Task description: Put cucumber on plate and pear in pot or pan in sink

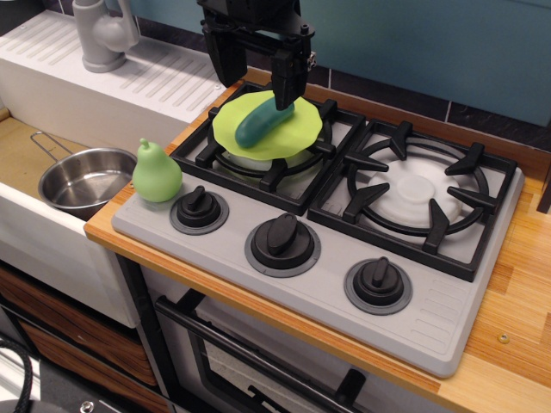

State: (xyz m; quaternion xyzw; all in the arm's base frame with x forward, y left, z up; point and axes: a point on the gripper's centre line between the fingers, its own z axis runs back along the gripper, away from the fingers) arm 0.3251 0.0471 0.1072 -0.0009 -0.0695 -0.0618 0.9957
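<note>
Plate (297,133): flat, round, lime yellow-green disc resting on the grate of the rear left burner; holds the cucumber, which lies wholly within its rim.
Cucumber (258,121): smooth, dark teal-green oblong with rounded ends; lies diagonally on the plate, its far end close under the gripper's right-hand finger.
Pan (82,181): small, round, shiny steel vessel with shallow sides and a thin wire loop handle pointing toward the back left; sits on the tan floor of the sink; nothing visible inside but reflections.
Sink (26,224): white basin with a tan bottom, at the left of the counter; holds the pan only.
Pear (156,175): pale green, bulbous base, narrow neck with a small stem tip; stands upright on the front left corner of the grey hob, just beside the leftmost knob, near the counter edge above the pan.
Gripper (256,76): black, raised above the rear of the plate; fingers spread wide and holding nothing; whether the right finger tip touches the cucumber's far end cannot be told.
Hob (430,318): grey panel with two black-grated burners and three dark knobs along the front; right burner bare.
Drainboard (164,82): ribbed white surface behind the sink.
Tap (102,34): grey, standing on the drainboard at the rear left.
Counter (516,344): wood-toned, surrounding the hob.
</note>
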